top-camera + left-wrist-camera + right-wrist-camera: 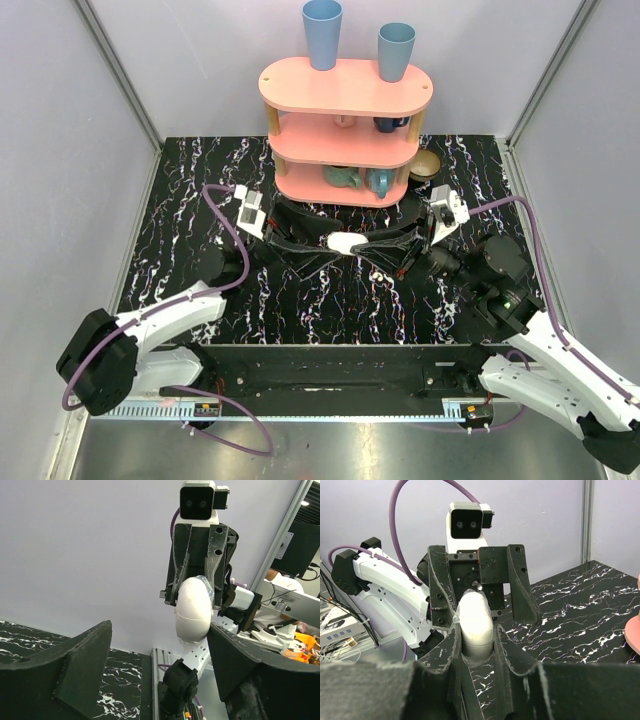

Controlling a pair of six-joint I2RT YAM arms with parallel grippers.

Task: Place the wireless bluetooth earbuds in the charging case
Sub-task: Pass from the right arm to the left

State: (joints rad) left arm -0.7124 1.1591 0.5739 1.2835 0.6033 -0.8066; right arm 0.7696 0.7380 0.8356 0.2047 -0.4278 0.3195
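Observation:
The charging case (345, 241) is a white glossy oval, closed, with a seam round its middle. It is held off the black marbled table (180, 220) at the middle. My right gripper (362, 243) is shut on it; in the right wrist view both fingers clamp the case (476, 617) at the gripper (476, 635). My left gripper (325, 243) faces it from the left, open, its jaws wide either side of the case's end without touching. In the left wrist view the case (192, 607) hangs beyond my spread left gripper (160, 630). No earbuds show.
A pink three-tier shelf (345, 90) stands at the back with two blue cups (322, 30) (396, 50) on top and mugs on the lower tiers. A round brown object (427, 163) lies to its right. Grey walls enclose the table.

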